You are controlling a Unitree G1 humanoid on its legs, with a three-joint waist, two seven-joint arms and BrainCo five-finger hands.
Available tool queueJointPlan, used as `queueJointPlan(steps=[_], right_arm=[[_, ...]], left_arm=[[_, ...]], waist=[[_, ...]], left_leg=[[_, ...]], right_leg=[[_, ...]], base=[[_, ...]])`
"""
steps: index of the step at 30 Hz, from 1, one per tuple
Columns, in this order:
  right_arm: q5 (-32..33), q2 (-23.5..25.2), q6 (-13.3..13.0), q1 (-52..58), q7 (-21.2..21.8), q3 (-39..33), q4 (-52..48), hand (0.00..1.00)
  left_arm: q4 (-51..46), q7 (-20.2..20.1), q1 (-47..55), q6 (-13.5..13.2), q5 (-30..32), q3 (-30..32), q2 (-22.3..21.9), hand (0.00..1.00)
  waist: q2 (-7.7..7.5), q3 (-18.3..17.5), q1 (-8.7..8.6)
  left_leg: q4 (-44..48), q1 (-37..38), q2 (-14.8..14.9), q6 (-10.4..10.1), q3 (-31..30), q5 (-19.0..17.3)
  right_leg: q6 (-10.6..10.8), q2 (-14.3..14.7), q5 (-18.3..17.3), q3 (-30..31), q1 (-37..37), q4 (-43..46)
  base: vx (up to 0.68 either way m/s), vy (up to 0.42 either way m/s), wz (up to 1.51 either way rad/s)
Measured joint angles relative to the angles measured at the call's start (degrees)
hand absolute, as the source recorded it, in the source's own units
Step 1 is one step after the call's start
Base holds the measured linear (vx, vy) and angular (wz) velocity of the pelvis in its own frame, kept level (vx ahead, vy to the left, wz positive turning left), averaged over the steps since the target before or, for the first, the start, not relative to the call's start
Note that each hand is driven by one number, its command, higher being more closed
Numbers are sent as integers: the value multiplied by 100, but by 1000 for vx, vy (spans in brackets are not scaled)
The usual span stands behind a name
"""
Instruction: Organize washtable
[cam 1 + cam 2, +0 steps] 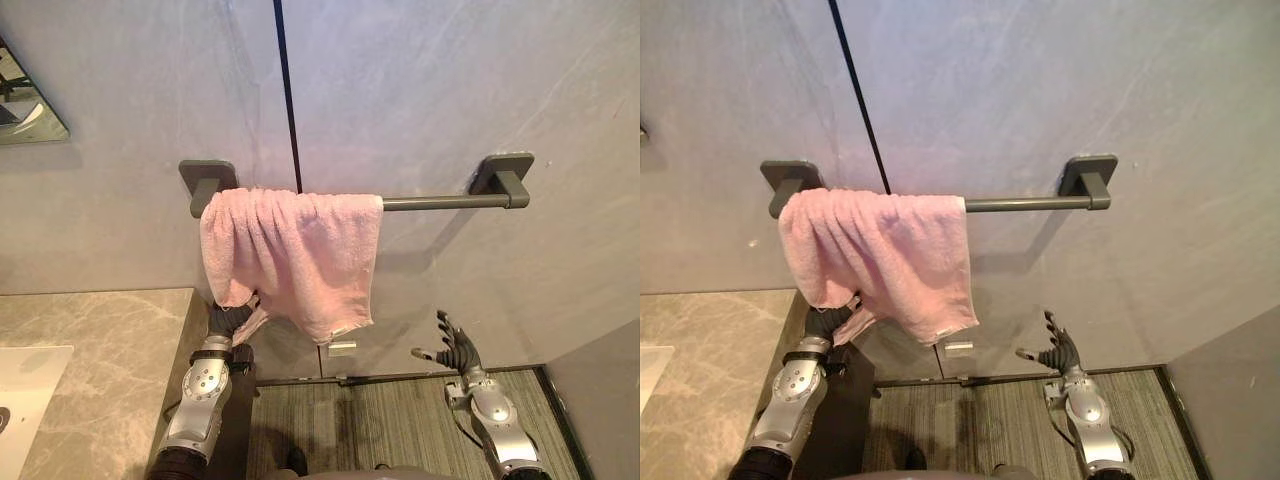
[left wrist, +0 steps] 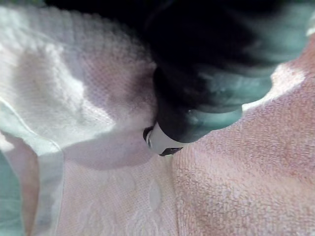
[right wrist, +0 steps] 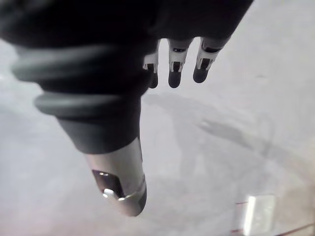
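Low in the frame, the left hand (image 1: 230,322) meets the pink towel's (image 1: 290,250) hanging corner; its grip cannot be told. Lower right, the right hand (image 1: 452,350) hovers spread and empty. Bunched at the rail's (image 1: 440,202) left end, the towel likely needs spreading. The left wrist view adds cloth pressed against that hand, which the eye views hide.

Bathroom, towel rail (image 1: 440,202), marble counter (image 1: 110,350), sink (image 1: 25,385)

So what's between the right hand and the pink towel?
Bare grey wall, seen in the left eye view. The right hand is open and apart from the pink towel; a small silver fitting sits below the towel's lower corner.
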Motion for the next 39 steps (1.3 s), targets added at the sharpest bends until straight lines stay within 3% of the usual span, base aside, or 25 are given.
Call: queueJointPlan(steps=[12,28,29,39], right_arm=[[723,-684,-183,144,611,600,-1240,0],[1049,-781,-187,-791,613,1709,-1207,0],[1050,-781,-186,-855,613,1777,-1151,100],[1049,-547,-145,-1265,589,2049,-603,100]], left_arm=[[-307,-11,172,-15,6,-165,105,100],[-292,-14,174,-66,-5,-467,30,100],[-292,-14,173,-66,-6,-467,-9,100],[-169,-14,127,-68,-109,-531,-151,100]], waist=[[-22,9,4],[-13,3,32],[-9,0,29],[20,-27,93]], left_leg=[[-1,42,43,-1,56,0],[-3,-33,55,-9,-108,84],[-4,-36,58,-9,-111,88],[-15,-156,100,-41,-241,184]], right_leg=[[-1,28,-1,70,0,51],[-4,50,-7,-23,-21,143],[-4,53,-7,-23,-25,148],[-17,99,-20,-122,-121,228]], base=[[-7,-5,-2],[-17,-13,5],[-31,-21,2],[-29,-23,6]])
